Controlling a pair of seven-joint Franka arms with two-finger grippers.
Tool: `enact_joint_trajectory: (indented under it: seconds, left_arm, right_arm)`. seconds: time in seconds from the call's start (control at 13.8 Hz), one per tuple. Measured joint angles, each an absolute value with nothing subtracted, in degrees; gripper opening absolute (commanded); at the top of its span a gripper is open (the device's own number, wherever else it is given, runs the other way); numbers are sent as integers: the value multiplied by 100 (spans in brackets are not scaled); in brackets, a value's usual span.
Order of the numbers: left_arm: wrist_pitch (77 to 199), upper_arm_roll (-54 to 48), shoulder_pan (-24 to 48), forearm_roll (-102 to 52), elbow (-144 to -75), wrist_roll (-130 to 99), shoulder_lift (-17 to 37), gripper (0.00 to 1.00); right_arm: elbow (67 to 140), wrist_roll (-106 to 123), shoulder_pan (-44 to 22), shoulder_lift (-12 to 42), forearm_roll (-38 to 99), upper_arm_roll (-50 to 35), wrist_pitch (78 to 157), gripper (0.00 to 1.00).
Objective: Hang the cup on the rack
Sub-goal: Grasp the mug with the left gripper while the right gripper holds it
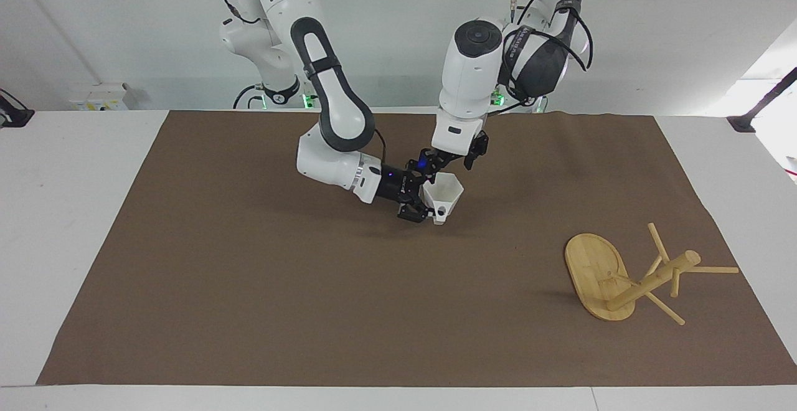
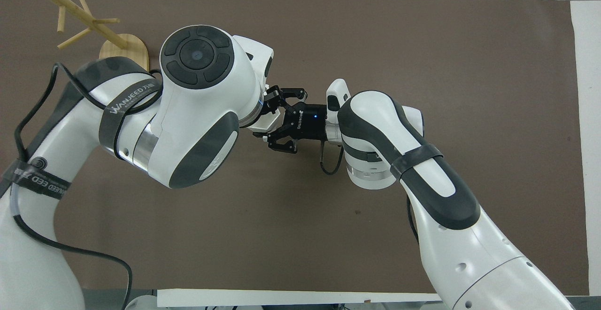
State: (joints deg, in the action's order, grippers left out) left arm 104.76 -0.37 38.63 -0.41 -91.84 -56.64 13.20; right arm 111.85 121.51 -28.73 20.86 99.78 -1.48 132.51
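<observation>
We are in the middle of a handover above the middle of the tabletop. Our right gripper reaches in sideways with its jaws clenched on the cup, which is held well above the brown mat with its mouth turned up and toward the left arm's end and its handle hanging low. Our left gripper comes down from above with its jaws spread wide, sitting right at the cup's upper rim; from the facing view we cannot tell whether a finger already touches the rim or only hovers at it, and in the overhead view the left arm's wrist hides most of the cup.

The rack stands near the left arm's end of the tabletop, well apart from the cup, and farther from the robots than it. No peg carries anything yet.

As we judge it, the next move calls for the left jaws to close on the cup's rim before the right jaws let go, leaving the handle free, since the handle must slide over a peg.
</observation>
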Motion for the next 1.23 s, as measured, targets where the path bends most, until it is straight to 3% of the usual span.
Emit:
enact_joint_trajectory:
  seconds: [0.14, 0.36, 0.51, 0.65, 0.72, 0.94, 1.01, 1.08, 1.16, 1.23]
  left_arm:
    - [10477, -36, 3863, -41, -9244, -5664, 1339, 92]
    - [10499, -34, 3861, -41, -9406, -5665, 1337, 72]
    - [10754, -27, 3849, -41, -9567, -5665, 1324, 45]
    - [11126, -15, 3786, -41, -9733, -5666, 1321, 7]
    - [11246, -3, 3758, -41, -9799, -5666, 1323, 0]
    - [11312, 6, 3710, -35, -9871, -5665, 1331, 0]
    - [11324, 5, 3710, -33, -9871, -5606, 1327, 0]
    - [11329, 5, 3710, -31, -9871, -5604, 1327, 0]
    - [11336, 4, 3710, -31, -9871, -5604, 1327, 0]
    - [11351, 2, 3711, -33, -9871, -5603, 1326, 0]
  right_arm:
    - [11177, 12151, -2877, 2086, 9979, -144, 13274, 29]
    - [11177, 12151, -2877, 2086, 9979, -139, 13282, 29]
    - [11177, 12151, -2877, 2086, 9979, -138, 13287, 29]
    - [11177, 12151, -2877, 2086, 9979, -136, 13298, 29]
    - [11177, 12151, -2877, 2086, 9979, -136, 13299, 29]
    - [11174, 12151, -2876, 2086, 9980, -120, 13364, 30]
    - [11171, 12151, -2875, 2086, 9981, -116, 13363, 36]
    - [11170, 12151, -2875, 2086, 9981, -115, 13363, 54]
    - [11169, 12151, -2873, 2086, 9981, -114, 13362, 100]
    - [11166, 12152, -2865, 2086, 9981, -114, 13354, 99]
